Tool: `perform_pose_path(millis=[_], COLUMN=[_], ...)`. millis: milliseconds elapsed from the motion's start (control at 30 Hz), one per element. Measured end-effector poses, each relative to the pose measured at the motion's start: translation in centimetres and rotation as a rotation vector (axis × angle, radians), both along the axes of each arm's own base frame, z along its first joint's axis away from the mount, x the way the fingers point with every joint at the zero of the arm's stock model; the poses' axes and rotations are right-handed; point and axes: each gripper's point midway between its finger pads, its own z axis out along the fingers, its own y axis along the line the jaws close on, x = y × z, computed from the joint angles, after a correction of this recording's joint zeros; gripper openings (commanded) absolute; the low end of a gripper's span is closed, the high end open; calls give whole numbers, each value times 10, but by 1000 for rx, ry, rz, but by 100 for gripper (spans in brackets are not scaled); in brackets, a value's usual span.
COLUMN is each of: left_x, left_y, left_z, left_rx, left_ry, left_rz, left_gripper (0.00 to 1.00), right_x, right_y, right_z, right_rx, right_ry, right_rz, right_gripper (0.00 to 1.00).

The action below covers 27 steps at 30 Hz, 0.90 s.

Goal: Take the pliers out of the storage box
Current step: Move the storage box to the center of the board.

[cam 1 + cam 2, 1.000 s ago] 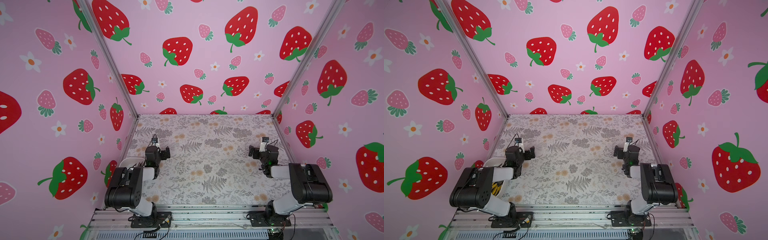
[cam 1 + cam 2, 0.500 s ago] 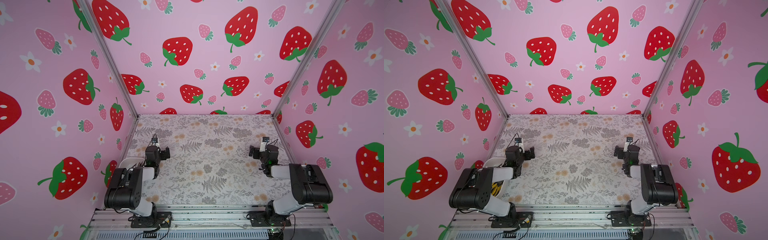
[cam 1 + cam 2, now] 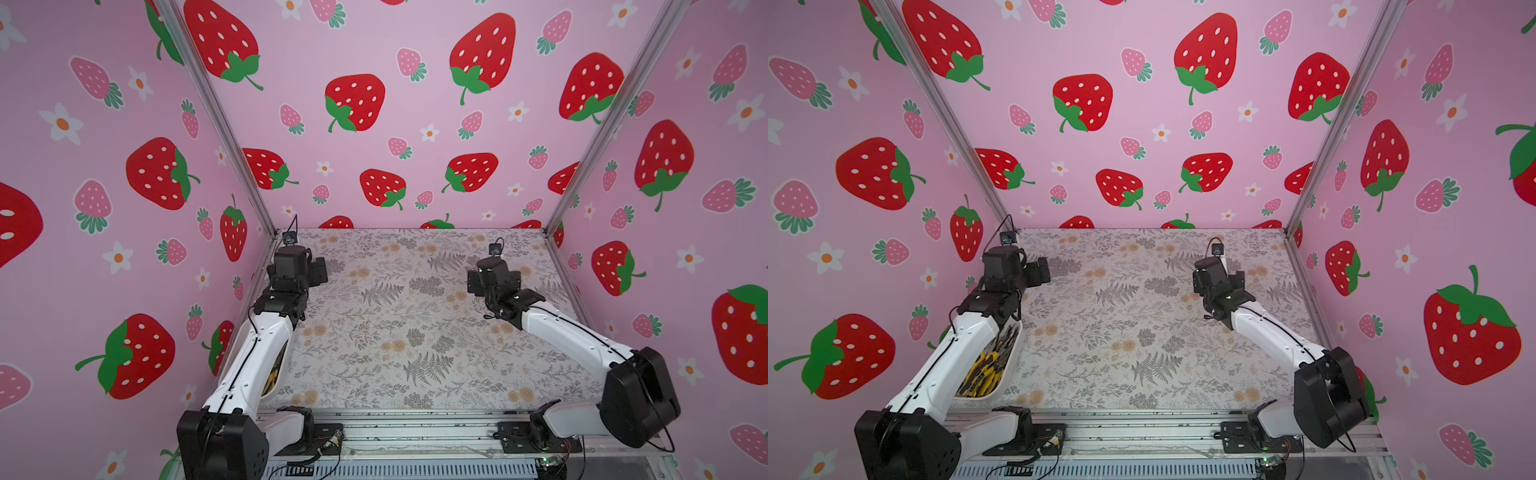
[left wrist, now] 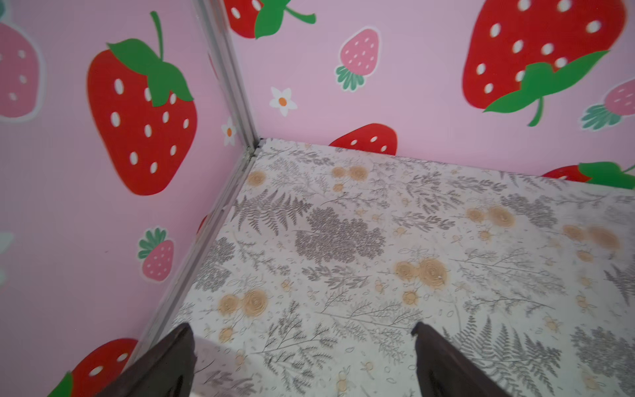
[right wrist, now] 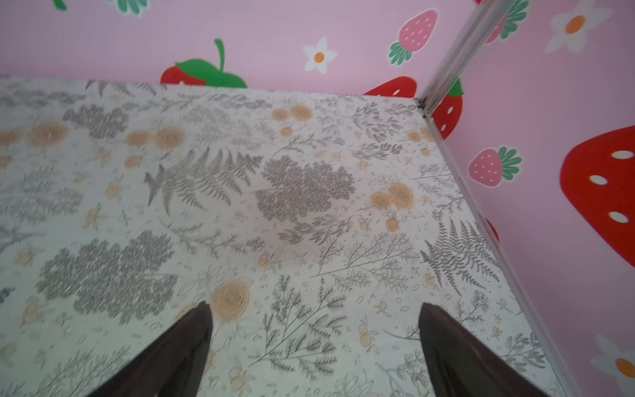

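Fern-print desk (image 3: pixel 395 332). Left arm (image 3: pixel 951 357) reaching toward 10 o'clock, right arm (image 3: pixel 1275 336) toward 2 o'clock. At 8 o'clock, partly hidden beneath the left arm: storage box (image 3: pixel 1013 357), resting on the desk. Inside it: pliers (image 3: pixel 984 372), yellow-and-black handles showing. Left jaws and right jaws spread wide apart, gripping nothing, over bare desk.

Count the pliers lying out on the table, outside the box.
0. The pliers that show, yellow-handled, all lie in the storage box at the near left edge of the table, under the left arm. The arm hides most of the box, so more may lie there unseen.
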Motion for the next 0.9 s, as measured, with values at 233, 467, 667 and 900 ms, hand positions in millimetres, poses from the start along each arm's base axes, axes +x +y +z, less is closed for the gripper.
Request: perform_pose_path(millis=[233,467,667,900], left_x=[-53,-84,-93,-99], left_y=[44,85,95,105], left_z=[-40,-77,-105,-132], left_rx=[-70,-188,-224,-302], left_ry=[277,415,524,607], left_rz=[150,292,330,358], left_gripper=[86,85,90,89], right_x=[-30,-41,-43,-51], right_y=[5,17,24,22], right_z=[-31,-28,-27,-31], right_rx=[-1,66,105,128], right_ry=[201,257,271,276], right_rz=[24,79,109,112], right_gripper=[99,99,99,99])
